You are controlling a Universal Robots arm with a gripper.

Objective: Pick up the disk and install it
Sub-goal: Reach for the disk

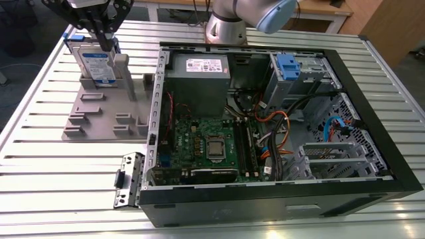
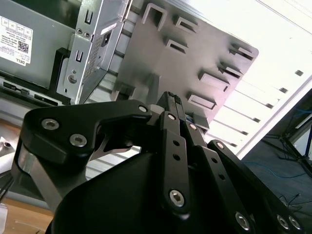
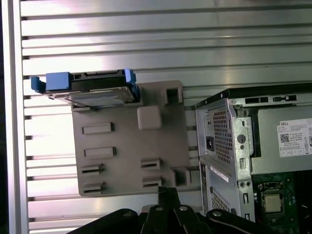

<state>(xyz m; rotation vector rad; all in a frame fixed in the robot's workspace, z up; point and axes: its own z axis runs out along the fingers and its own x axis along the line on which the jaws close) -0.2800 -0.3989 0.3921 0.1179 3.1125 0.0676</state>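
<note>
Exterior view, disk: the disk [image 1: 96, 63] stands on edge in a slot of a grey fixture [image 1: 99, 122], at the end farthest from the camera. Its blue-and-white label faces the camera, with print too small to read. A blue carrier tab juts out at its upper corner.
Exterior view, hand: the hand [image 1: 106, 41] hangs just over the disk's top edge, fingers drawn together with nothing between them. I cannot tell whether they touch the disk.
Exterior view, table: the slatted metal table [image 1: 53, 169] carries the fixture on the exterior view's left and an open computer case [image 1: 265, 206] on its right.
Exterior view, case interior: a grey power supply [image 1: 199, 87] bears a white sticker. Below it lies a green motherboard [image 1: 199, 144], and a blue bracket [image 1: 287, 64] sits at the drive bay.
Second wrist view, hand: the hand [image 2: 170, 100] has its black fingers closed tip to tip and empty, with the fixture [image 2: 195, 58] beyond them.
Second wrist view, writing: the power supply [image 2: 34, 58] has a white sticker with dark print and a square code.
First wrist view, disk: the disk [image 3: 92, 90] sits in the fixture's [image 3: 126, 146] end slot, blue carrier at both ends, well apart from the hand [image 3: 168, 192].
First wrist view, writing: the power supply [image 3: 287, 117] inside the case [image 3: 219, 136] bears a white printed sticker.
</note>
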